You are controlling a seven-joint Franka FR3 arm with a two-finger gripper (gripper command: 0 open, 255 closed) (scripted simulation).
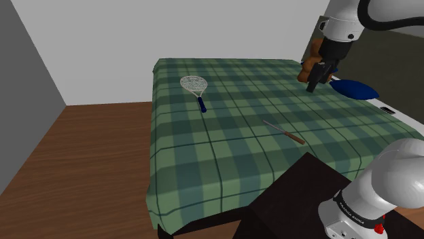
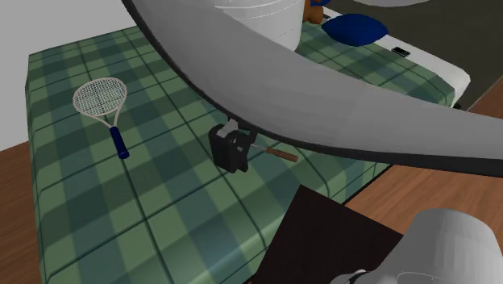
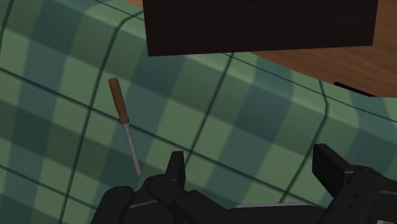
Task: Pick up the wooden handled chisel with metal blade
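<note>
A bed under a green plaid cover is taking up most of the room, and the racket and chisel are lying flat on that cover. The dark box stand is sitting against the bed's near edge. The white arm is reaching out over the cover. A blue pillow is resting at the far end, towards the shoulder view's right. A racket with a white head and blue grip is lying well apart from the chisel. The pincer is hanging above the cover with its fingers spread wide, gripping nothing. The chisel is lying near the stand-side edge, brown handle towards the stand, thin metal blade towards the pincer, outside the gap between the fingers.
</note>
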